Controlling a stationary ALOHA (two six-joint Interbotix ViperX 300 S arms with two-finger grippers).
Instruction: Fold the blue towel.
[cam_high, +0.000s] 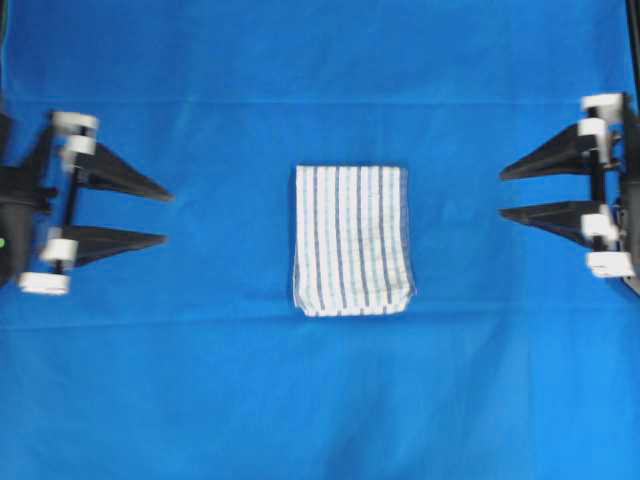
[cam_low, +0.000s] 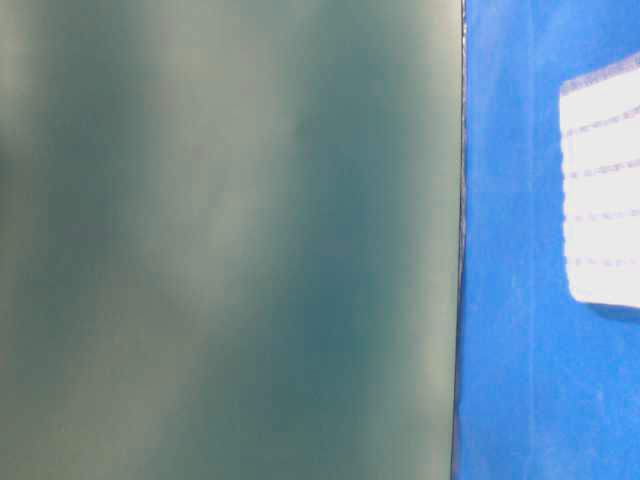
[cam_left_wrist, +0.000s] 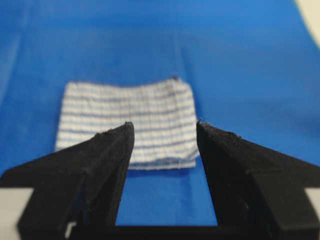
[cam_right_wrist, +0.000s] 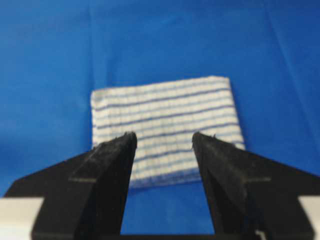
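The blue towel (cam_high: 351, 241) lies folded into a compact rectangle on the blue table covering (cam_high: 320, 400), midway between both grippers and well apart from each. The left gripper (cam_high: 168, 218) and the right gripper (cam_high: 501, 194) point at it with jaws parted and nothing held. Bare covering surrounds every hemmed edge. No writing is legible.

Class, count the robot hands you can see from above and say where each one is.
2. The left hand sits at the left edge, the right hand at the right edge, both open and apart from the folded towel between them.
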